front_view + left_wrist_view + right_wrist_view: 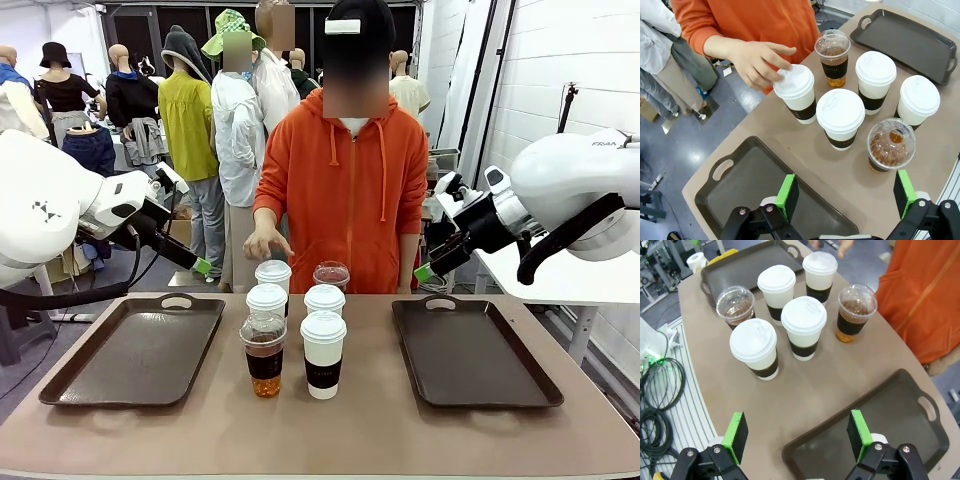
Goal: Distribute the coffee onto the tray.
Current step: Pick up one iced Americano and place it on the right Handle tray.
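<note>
Six cups of coffee stand grouped mid-table between two dark trays. Four are white lidded cups with brown sleeves, such as the front one and the back left one. Two are clear dome-lidded cups of brown drink. The person's hand rests at the back left cup's lid. My left gripper hangs open above the left tray. My right gripper hangs open above the right tray. Both hold nothing.
A person in an orange hoodie stands at the table's far edge behind the cups. Cables lie beside the table edge in the right wrist view. A white side table stands at the right.
</note>
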